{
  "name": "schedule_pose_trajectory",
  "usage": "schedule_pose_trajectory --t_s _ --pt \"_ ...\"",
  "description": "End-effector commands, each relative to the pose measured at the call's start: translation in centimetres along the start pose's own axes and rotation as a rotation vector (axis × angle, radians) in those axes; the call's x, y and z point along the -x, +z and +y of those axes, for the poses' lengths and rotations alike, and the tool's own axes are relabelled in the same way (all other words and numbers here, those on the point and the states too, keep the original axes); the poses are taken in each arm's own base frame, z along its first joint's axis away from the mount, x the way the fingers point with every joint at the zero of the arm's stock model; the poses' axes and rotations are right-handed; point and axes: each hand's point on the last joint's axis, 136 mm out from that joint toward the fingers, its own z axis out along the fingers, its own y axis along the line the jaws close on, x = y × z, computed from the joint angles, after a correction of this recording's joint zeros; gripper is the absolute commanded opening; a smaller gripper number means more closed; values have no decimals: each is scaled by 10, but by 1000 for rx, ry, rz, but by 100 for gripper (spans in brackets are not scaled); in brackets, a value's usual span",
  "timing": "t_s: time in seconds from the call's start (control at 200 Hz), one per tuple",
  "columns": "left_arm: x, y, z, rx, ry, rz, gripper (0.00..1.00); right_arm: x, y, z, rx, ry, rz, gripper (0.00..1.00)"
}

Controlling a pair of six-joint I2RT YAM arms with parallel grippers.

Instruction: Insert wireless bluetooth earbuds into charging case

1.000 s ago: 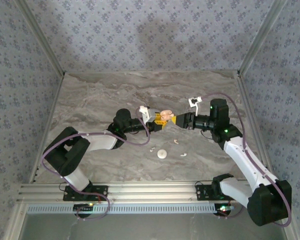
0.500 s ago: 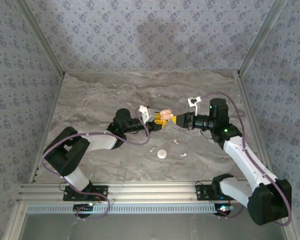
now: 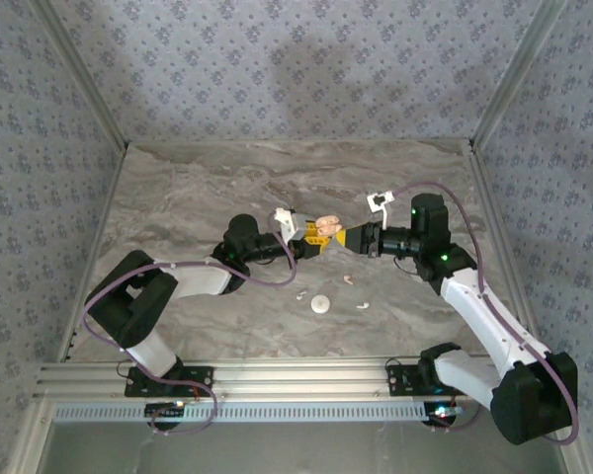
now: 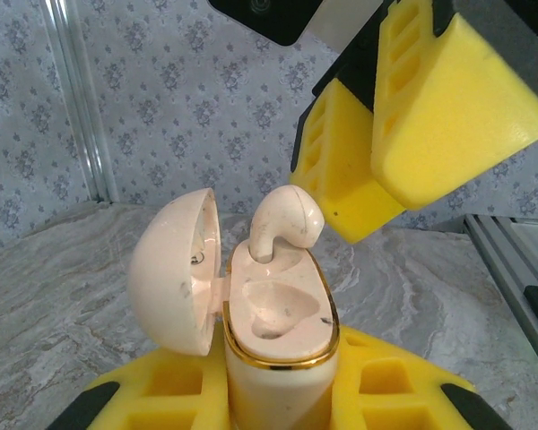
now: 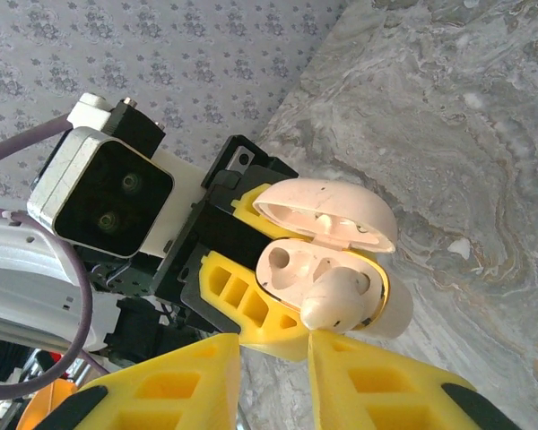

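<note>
The peach charging case stands upright with its lid swung open to the left, and my left gripper is shut on its body. One earbud sits stem-down in the far socket; the near socket is empty. In the right wrist view that earbud rests against the tip of one finger of my right gripper, whose jaws stand a little apart with nothing between them. From above, the two grippers meet at the case mid-table. Loose earbuds lie on the table below.
A small white round piece and a tiny white curved piece lie on the marble table in front of the grippers. Patterned walls close in the back and both sides. A metal rail runs along the near edge.
My right gripper has narrowed its jaws and edged slightly left toward the case. The left gripper and the case have stayed put.
</note>
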Motion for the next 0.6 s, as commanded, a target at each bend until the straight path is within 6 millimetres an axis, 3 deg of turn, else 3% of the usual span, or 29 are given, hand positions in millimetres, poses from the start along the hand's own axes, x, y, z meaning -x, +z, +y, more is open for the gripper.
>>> schedule_pose_trajectory --t_s 0.0,0.435,0.595 --pt "18 4 -5 -30 35 -45 17 14 0 15 36 -64 -16 28" --pt "19 4 -10 -55 40 -40 17 17 7 15 33 -71 -10 29" --pt "19 4 -11 -60 43 -37 17 18 6 16 27 -77 -12 33"
